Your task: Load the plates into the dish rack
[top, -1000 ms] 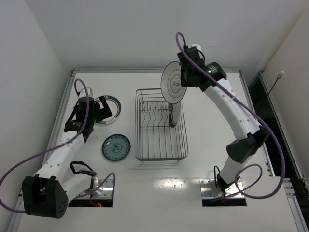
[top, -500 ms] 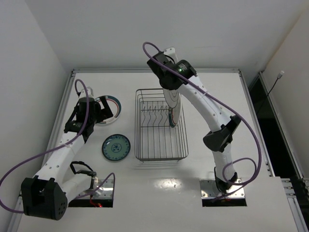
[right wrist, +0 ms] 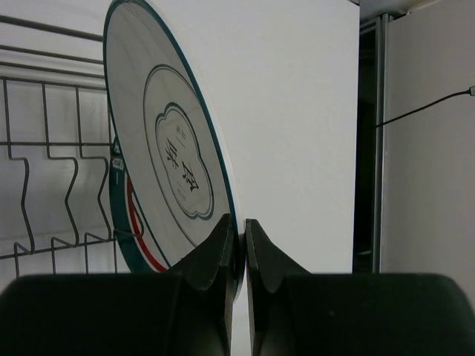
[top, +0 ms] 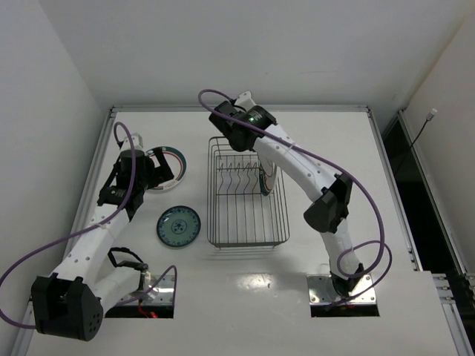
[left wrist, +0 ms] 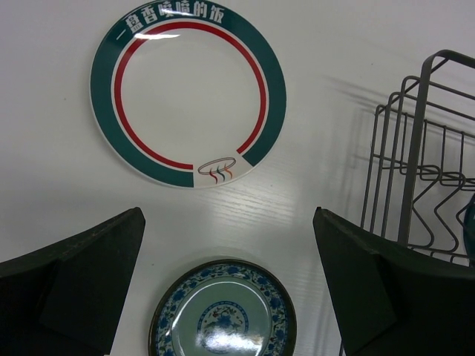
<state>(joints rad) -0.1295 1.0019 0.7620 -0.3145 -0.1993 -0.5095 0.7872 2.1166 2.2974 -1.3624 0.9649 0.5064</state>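
My right gripper [right wrist: 241, 231] is shut on the rim of the pale grey-white plate [right wrist: 169, 152], which it holds upright and edge-on over the right side of the dish rack [top: 245, 194]. A green-and-red banded plate [right wrist: 122, 216] stands in the rack's tines just behind the held plate. My left gripper [left wrist: 226, 248] is open and empty above the table. A second banded plate [left wrist: 189, 96] lies flat beyond it. The small teal patterned plate [left wrist: 223, 311] lies flat between its fingers, lower down. In the top view the left gripper [top: 160, 167] hovers beside the banded plate [top: 175, 162].
The rack's wire wall [left wrist: 419, 156] stands to the right of the left gripper. The teal plate [top: 178, 226] lies left of the rack. The right arm [top: 312, 174] reaches across the rack's back right corner. White walls enclose the table on the left and at the back.
The right arm has swung left with the pale plate, from above the rack's back right corner to over its right side, and turned the plate edge-on. The left arm has not moved.
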